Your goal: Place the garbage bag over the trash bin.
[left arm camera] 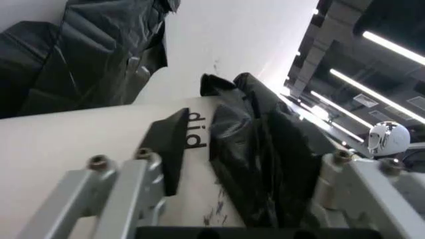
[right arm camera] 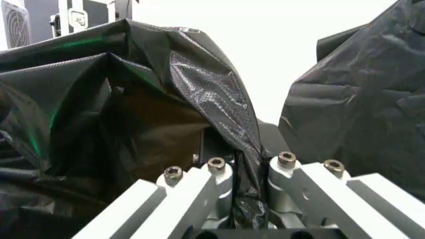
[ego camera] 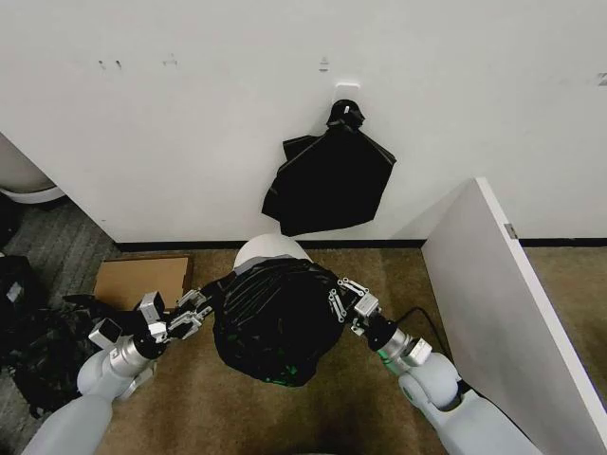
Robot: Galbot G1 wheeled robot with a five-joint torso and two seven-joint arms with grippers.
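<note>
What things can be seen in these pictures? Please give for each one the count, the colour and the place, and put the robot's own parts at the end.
garbage bag: one, glossy black, draped over most of the bin, between the two grippers.
trash bin: one, cream-white, on the carpet by the wall; its far rim is bare.
black bundle: one, black, hanging on the wall above the bin.
cardboard box: one, brown, on the floor left of the bin.
white panel: one, white, standing to the right.
dark bags: dark heap, count unclear, on the floor at far left.
left gripper: one, silver, at the bag's left edge, open around a fold of the bag.
right gripper: one, silver, at the bag's right edge, shut on a fold.
</note>
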